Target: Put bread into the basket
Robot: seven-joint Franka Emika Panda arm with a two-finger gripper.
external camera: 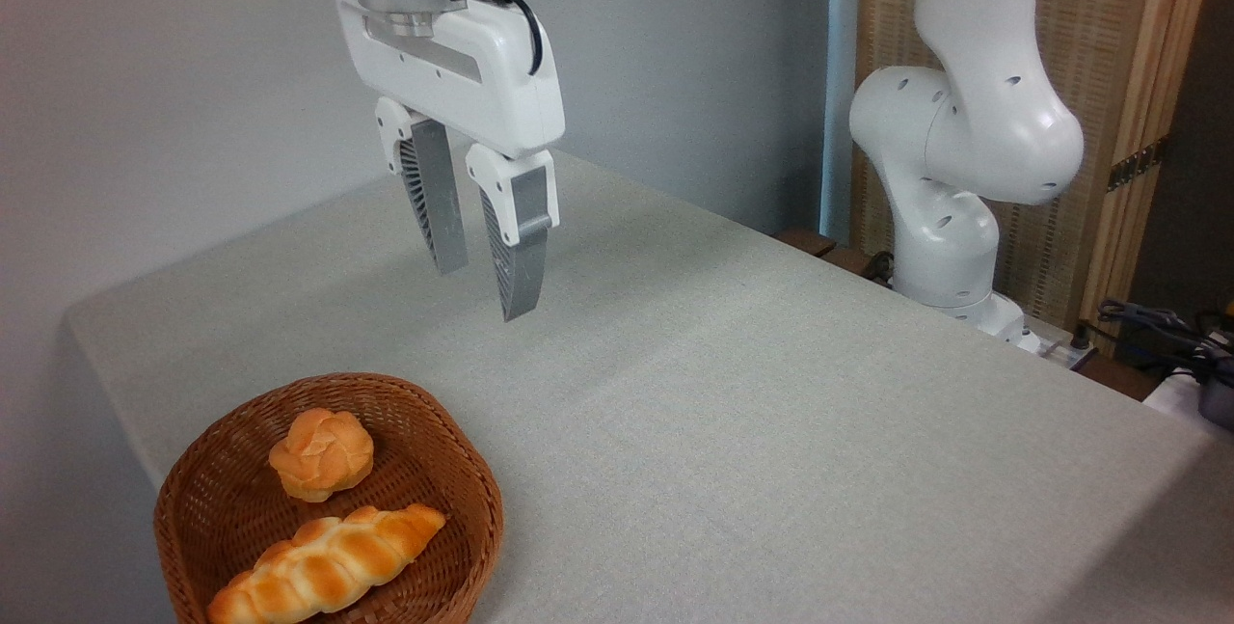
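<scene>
The job looks done, so the sound move is to lift clear without dipping toward the basket [487, 499]. The gripper [482, 267] hangs above the table [771, 412], its fingers spread with nothing between them. The bread [323, 564] lies inside the basket, well below and to the left of it (a small round bun [321, 453] sits just behind).
</scene>
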